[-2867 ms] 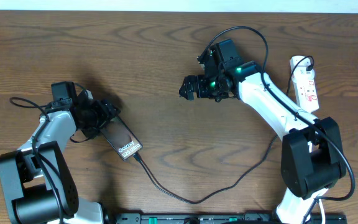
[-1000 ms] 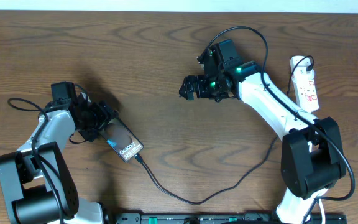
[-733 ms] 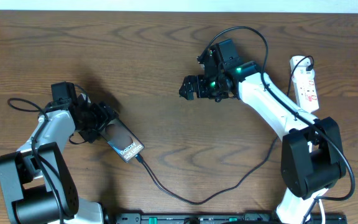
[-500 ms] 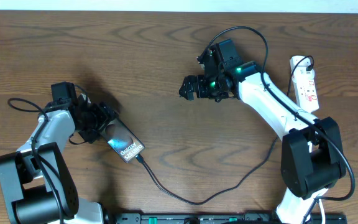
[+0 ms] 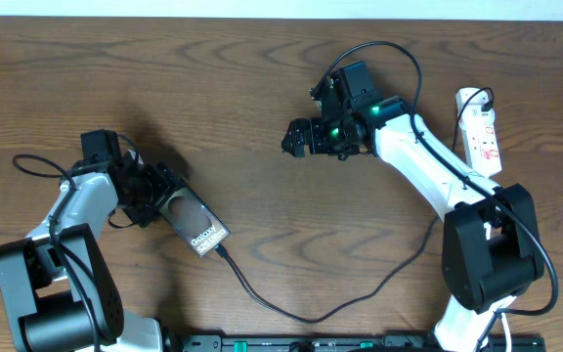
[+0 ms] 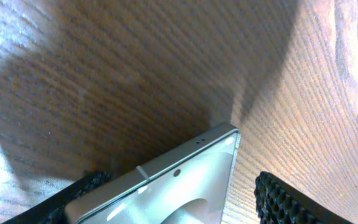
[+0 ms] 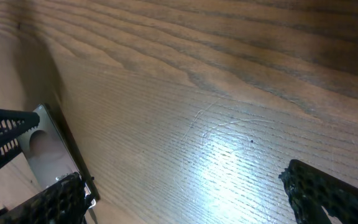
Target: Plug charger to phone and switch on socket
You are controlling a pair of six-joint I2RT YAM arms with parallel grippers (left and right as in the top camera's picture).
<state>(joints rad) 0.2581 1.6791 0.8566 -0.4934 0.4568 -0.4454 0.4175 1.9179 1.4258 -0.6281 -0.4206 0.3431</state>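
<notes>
The left claw (image 5: 162,194) stands wide open astride the far end of the phone (image 5: 198,227). In the wrist view one pad (image 6: 82,186) lies against the phone's edge while the other pad (image 6: 291,202) shows a sliver of bare wood beside it, so nothing is clamped. The phone lies flat, running from between the jaws out toward the near edge of the surface (image 5: 242,88). It looks stiff, thin and slick-sided, so the long edges are the place to pinch, squarely, or it may skate. Just beyond its far-from-claw end the charger (image 5: 291,313) meets it and seems already seated. The cable is limp and light, best taken at the hard connector, and its loop sags close to the near edge. Well off to the right the right claw (image 5: 296,137) is fully open and empty over bare wood, with free room on every side. Further right of it, well apart, lies the socket (image 5: 484,137), close to the surface's side. It is probably light enough to slide when its switch is pressed.
</notes>
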